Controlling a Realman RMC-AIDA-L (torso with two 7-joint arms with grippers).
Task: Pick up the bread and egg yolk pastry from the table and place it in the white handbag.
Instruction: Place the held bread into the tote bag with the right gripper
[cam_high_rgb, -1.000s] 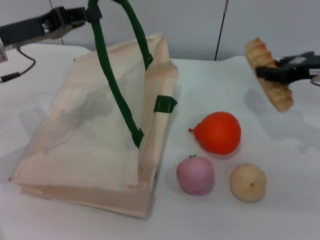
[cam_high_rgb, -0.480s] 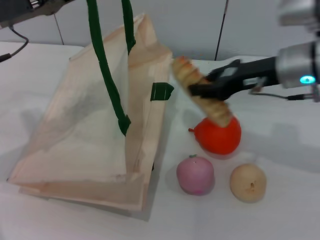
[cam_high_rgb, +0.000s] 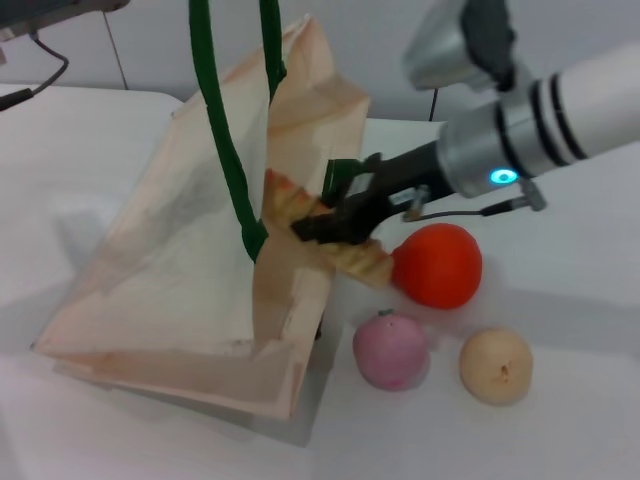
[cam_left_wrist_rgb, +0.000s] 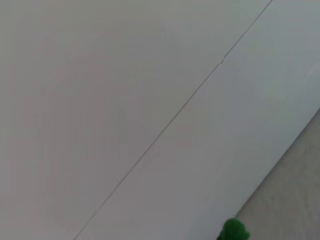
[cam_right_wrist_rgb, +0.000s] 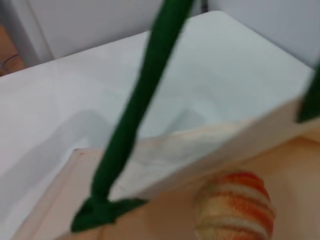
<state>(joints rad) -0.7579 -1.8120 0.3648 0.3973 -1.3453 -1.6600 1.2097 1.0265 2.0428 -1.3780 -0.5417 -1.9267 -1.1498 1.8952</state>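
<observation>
My right gripper is shut on the bread, a striped orange-and-cream loaf, and holds it tilted at the open mouth of the white handbag. The loaf's upper end pokes past the bag's rim. In the right wrist view the bread hangs just over the cream fabric beside a green handle. The egg yolk pastry rests on the table at the front right. The bag's green handles run taut up out of the head view; only part of the left arm shows at the top left.
An orange pear-shaped fruit lies just right of the held loaf, and a pink round fruit sits beside the pastry. The white table stretches to the right. A sliver of green handle shows in the left wrist view against a wall.
The right gripper has carried the bread from the far right, leftward, to the bag's mouth. The handles have been pulled higher and the bag's opening has risen.
</observation>
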